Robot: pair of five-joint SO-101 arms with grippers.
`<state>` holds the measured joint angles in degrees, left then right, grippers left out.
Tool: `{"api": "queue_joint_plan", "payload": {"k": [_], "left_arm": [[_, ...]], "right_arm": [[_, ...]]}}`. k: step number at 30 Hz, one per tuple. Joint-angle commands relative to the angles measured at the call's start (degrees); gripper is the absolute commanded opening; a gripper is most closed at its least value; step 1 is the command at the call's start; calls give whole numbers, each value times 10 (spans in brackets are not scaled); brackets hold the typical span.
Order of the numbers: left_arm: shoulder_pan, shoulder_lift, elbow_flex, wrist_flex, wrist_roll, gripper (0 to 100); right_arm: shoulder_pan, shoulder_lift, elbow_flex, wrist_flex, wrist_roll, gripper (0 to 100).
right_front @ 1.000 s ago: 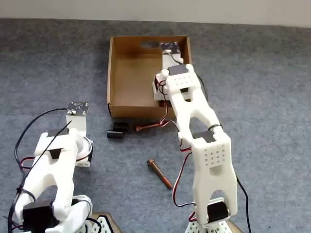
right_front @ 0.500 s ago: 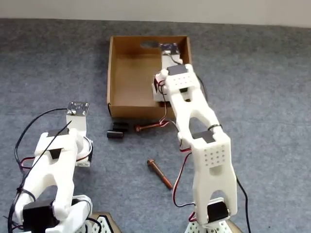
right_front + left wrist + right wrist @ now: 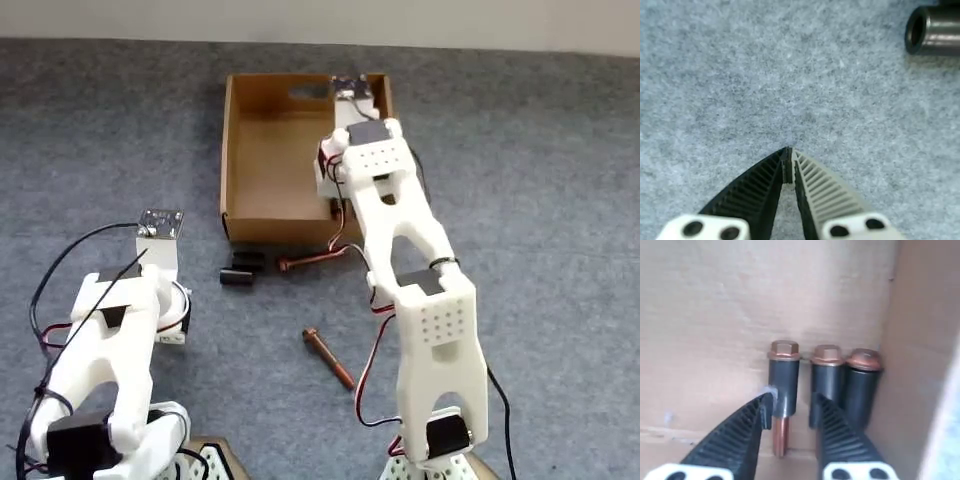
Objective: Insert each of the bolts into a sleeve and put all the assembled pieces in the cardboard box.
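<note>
Right arm (image 3: 400, 230) lies stretched over the cardboard box (image 3: 235, 150), right end effector (image 3: 791, 400) spread astride an assembled piece (image 3: 784, 375); left end effector (image 3: 789, 152) pressed together.

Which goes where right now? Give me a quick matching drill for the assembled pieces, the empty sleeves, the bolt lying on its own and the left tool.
Things:
1. three copper bolts assembled in black sleeves
2. two empty black cylindrical sleeves
3. loose copper bolt lying alone
4. left tool

Places or states:
A. side by side in a corner of the brown cardboard box
B. shut, above the grey carpet
C. on the carpet just outside the box's near wall
D. on open carpet, farther from the box

Pairs: 1-A, 2-C, 3-D, 4-B.
</note>
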<state>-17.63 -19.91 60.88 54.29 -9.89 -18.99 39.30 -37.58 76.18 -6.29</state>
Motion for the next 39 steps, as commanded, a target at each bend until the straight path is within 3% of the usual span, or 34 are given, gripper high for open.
{"api": "queue_joint_plan", "payload": {"k": [1, 17, 26, 30, 39], "left_arm": [[-12, 1, 0, -5, 5, 8], [-14, 1, 0, -6, 5, 8], [-15, 1, 0, -5, 5, 8], [-22, 0, 0, -5, 5, 8], [-163, -2, -16, -8, 77, 8]], "right_arm": [[0, -65, -67, 44, -3, 19], [-15, -163, -170, 250, 25, 20], [-124, -375, 68, 246, 86, 20], [-181, -477, 232, 184, 123, 20], [-241, -526, 576, -87, 156, 61]]}}
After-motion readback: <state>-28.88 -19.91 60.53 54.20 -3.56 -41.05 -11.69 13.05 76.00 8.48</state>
